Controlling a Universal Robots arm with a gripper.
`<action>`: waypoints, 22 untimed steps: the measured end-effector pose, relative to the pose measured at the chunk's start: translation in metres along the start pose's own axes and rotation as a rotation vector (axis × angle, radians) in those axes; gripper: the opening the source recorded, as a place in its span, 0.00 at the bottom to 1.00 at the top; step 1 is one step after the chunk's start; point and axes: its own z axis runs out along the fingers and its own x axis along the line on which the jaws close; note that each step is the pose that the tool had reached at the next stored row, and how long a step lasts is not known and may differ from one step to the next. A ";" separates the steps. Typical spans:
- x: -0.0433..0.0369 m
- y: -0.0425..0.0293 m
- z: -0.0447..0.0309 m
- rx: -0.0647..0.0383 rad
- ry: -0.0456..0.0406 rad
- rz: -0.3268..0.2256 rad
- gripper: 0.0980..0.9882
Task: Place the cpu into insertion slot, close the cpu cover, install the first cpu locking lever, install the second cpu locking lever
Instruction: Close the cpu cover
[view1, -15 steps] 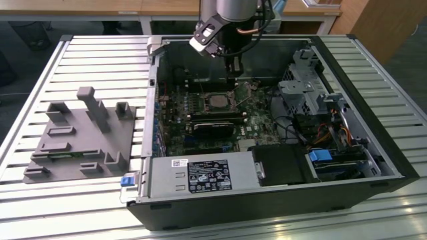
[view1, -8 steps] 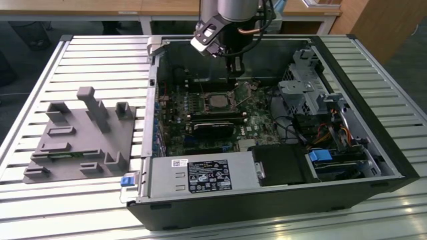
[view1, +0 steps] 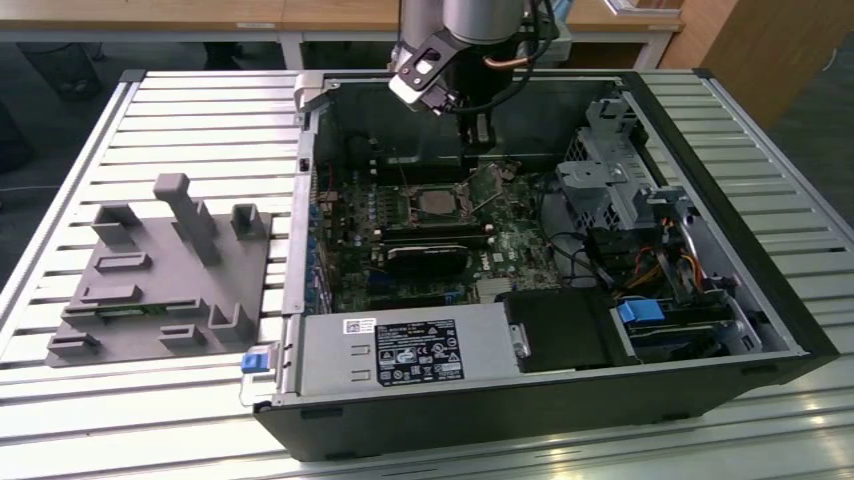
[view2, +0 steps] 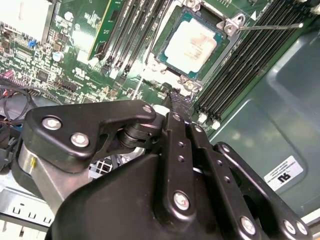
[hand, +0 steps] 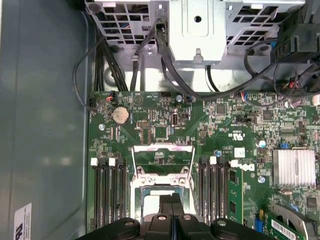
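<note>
My jaws are clenched on nothing, just beside the flat square silvery-tan cpu, seated in its silver-rimmed socket, the thin silvery frame cover raised. Light, stiff, fragile, I judge: grip opposite edges only.

Exterior view: open black PC case centre-right on the slatted table. Grey fixture block at left. Labelled power supply lower centre, drive cage at right, blue clip below it. First wrist view: coin cell, finned heatsink, memory slots on the green board.
</note>
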 end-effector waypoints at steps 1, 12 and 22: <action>0.0000 0.0015 0.0002 0.000 0.0001 0.000 0.01; 0.0013 0.0183 0.0066 0.001 0.0007 -0.018 0.01; 0.0025 0.0336 0.0123 0.006 0.0014 -0.035 0.01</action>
